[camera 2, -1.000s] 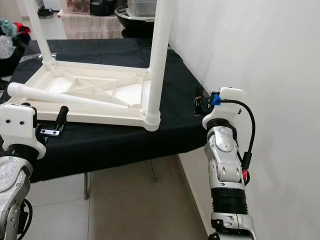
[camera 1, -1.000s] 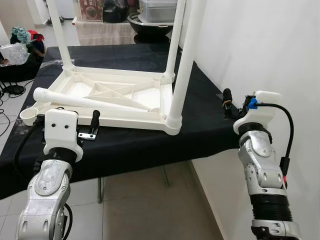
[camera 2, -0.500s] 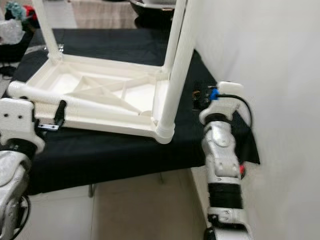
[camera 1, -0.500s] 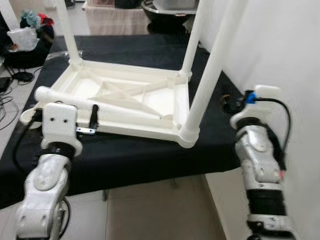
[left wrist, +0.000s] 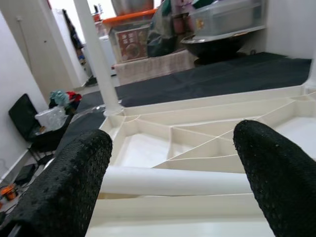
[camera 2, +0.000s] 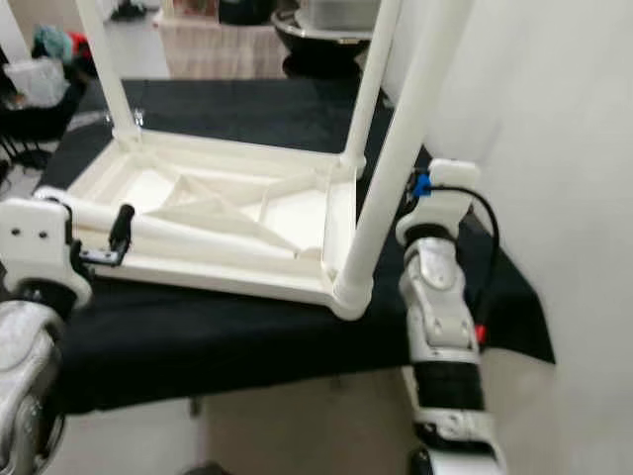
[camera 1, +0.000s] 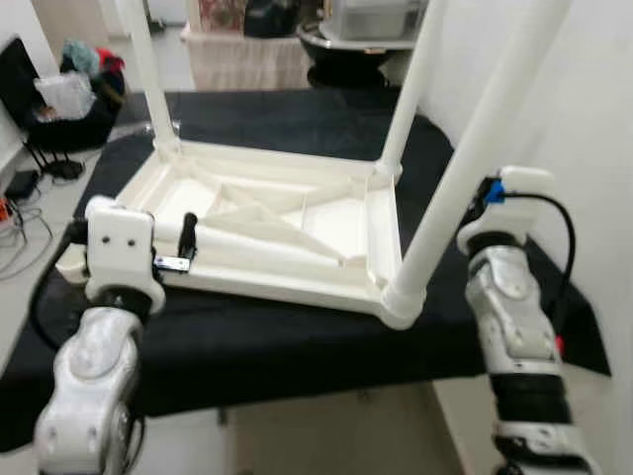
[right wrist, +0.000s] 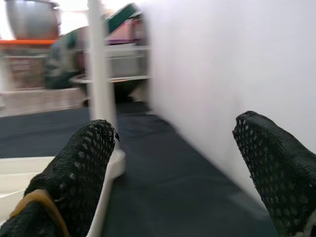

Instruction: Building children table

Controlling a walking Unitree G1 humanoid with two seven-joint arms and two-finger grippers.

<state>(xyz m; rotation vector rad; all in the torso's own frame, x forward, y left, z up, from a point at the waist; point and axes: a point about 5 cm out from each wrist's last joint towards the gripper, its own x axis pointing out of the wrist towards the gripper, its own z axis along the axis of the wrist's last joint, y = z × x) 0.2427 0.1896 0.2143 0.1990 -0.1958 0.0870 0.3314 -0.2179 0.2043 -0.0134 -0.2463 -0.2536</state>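
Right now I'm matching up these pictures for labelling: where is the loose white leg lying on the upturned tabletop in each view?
Left eye view: the loose leg lies across the tabletop's near half, beyond the left pincer.
Right eye view: same spot, left of centre.
Left wrist view: crosswise between the fingers, at.
Right wrist view: faces an upright leg instead.
Shared landmark: the tabletop's ribbed underside.

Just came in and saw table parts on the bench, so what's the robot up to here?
It is putting together a white plastic children's table, which lies upside down on a black-covered bench with three legs standing up. The fourth, a loose white plastic leg, lies across the underside. The left gripper is open and lined up in front of that loose leg, not gripping it yet. The right gripper is open too, by the white wall beside the near upright leg.
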